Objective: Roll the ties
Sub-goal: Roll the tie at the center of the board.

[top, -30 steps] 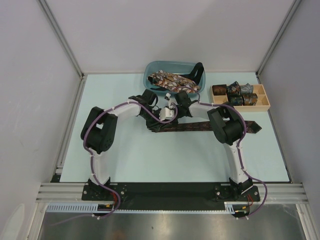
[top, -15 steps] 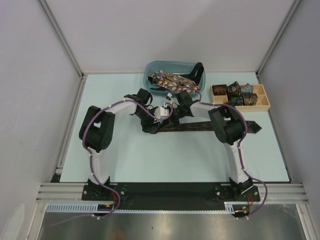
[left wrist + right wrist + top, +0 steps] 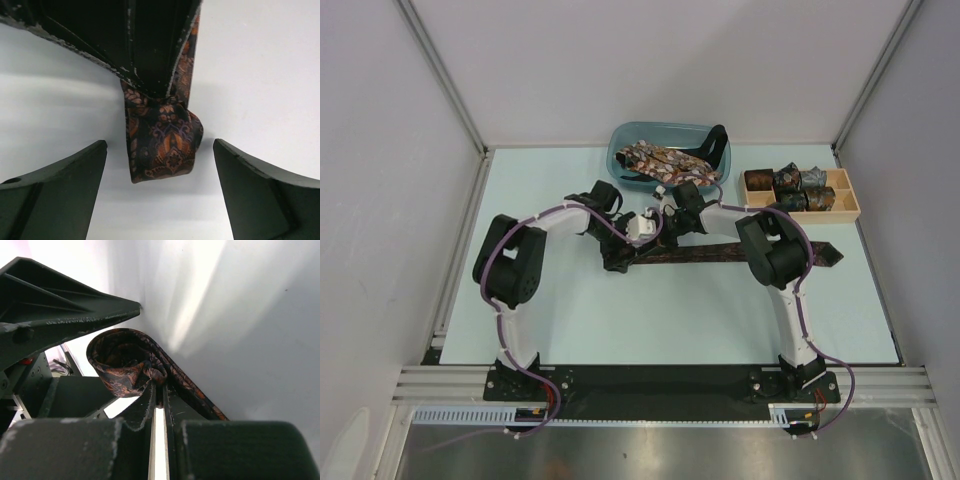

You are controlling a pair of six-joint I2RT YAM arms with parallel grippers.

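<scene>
A dark brown tie (image 3: 720, 254) with an orange print lies stretched across the table, its left end turned into a small coil (image 3: 165, 140). My right gripper (image 3: 161, 390) is shut on the inner fold of that coil (image 3: 125, 362), and its black fingers (image 3: 150, 50) come down onto it in the left wrist view. My left gripper (image 3: 160, 144) stands wide open. Its two fingers flank the coil and touch nothing. From above, the left gripper (image 3: 617, 248) sits just left of the right gripper (image 3: 640, 238).
A blue bin (image 3: 620, 140) at the back holds loose ties (image 3: 665, 160). A wooden tray (image 3: 850, 205) at the back right holds several rolled ties (image 3: 788, 182). The stretched tie's pointed end (image 3: 832, 255) lies by the right arm's elbow.
My left gripper has opened wide, let go of the coil and drawn back a little to the left. The right gripper stays shut on the tie in the same place.
</scene>
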